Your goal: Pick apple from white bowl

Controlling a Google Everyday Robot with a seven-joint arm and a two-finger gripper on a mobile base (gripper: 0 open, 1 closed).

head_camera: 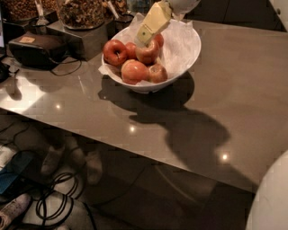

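Note:
The white bowl [185, 57] stands on the grey table, lined with crinkled white paper, and holds several apples. The apple [147, 53], red-orange and streaked, lies in the middle of the pile. My gripper [144, 39], pale yellow, comes down from the upper right and its tip rests at the top of that apple. A darker glossy red apple [115, 52] lies to the left. A larger orange-pink apple [134, 72] lies in front, with a smaller apple [158, 73] beside it.
Behind the bowl stand jars of nuts [81, 11] on a grey box [85, 38]. A black device [38, 49] with a cable lies at the left. The table's front edge [135, 155] runs diagonally; cables and shoes lie on the floor below.

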